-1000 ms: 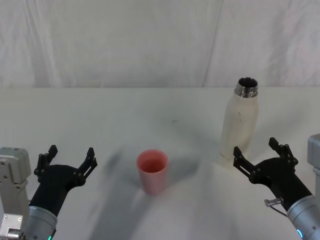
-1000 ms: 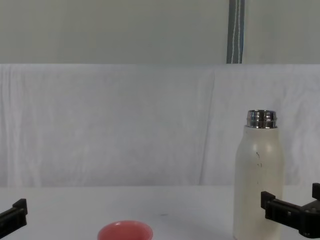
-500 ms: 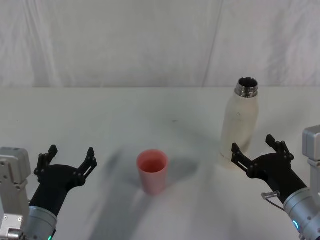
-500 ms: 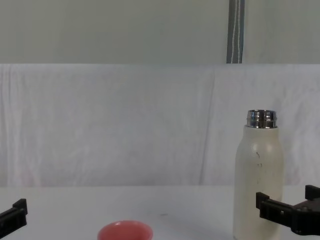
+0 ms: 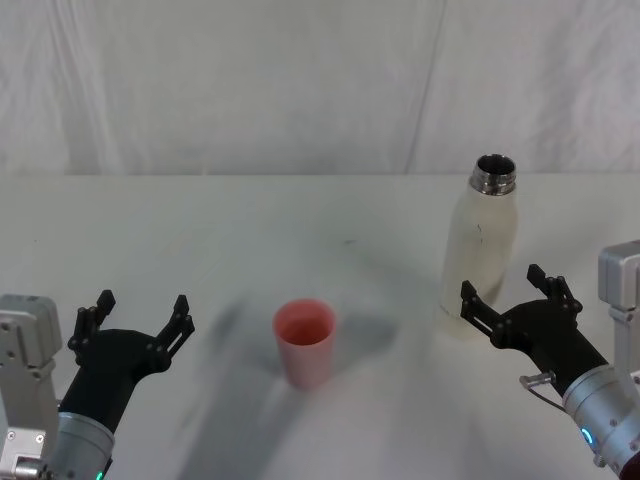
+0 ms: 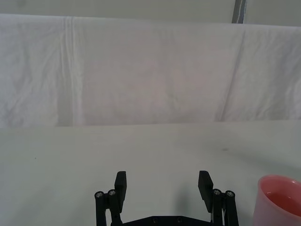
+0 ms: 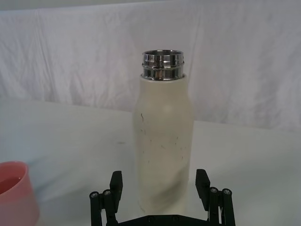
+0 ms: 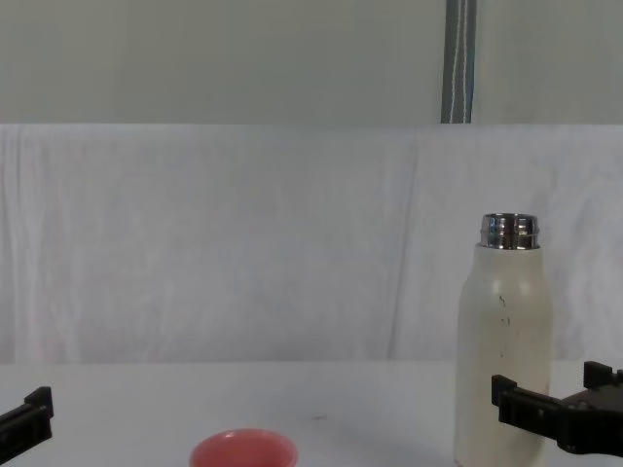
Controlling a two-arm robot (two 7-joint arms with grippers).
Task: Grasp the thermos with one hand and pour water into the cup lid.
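The cream-white thermos (image 5: 481, 250) stands upright and uncapped on the right of the table; its steel neck shows in the chest view (image 8: 504, 341) and in the right wrist view (image 7: 164, 141). My right gripper (image 5: 505, 293) is open just in front of the thermos base, its fingers (image 7: 116, 181) spread level with the bottle's sides, not touching. The pink cup lid (image 5: 305, 342) sits mid-table, its rim low in the chest view (image 8: 242, 449). My left gripper (image 5: 138, 315) is open at the lower left, to the left of the cup lid (image 6: 280, 200).
A white cloth hangs as a backdrop behind the table. A grey vertical pole (image 8: 459, 60) stands behind the backdrop. Open table lies between the cup lid and the thermos.
My right gripper has crept forward and slightly left, closing in on the thermos base. The left gripper, the cup lid and the thermos stayed where they were.
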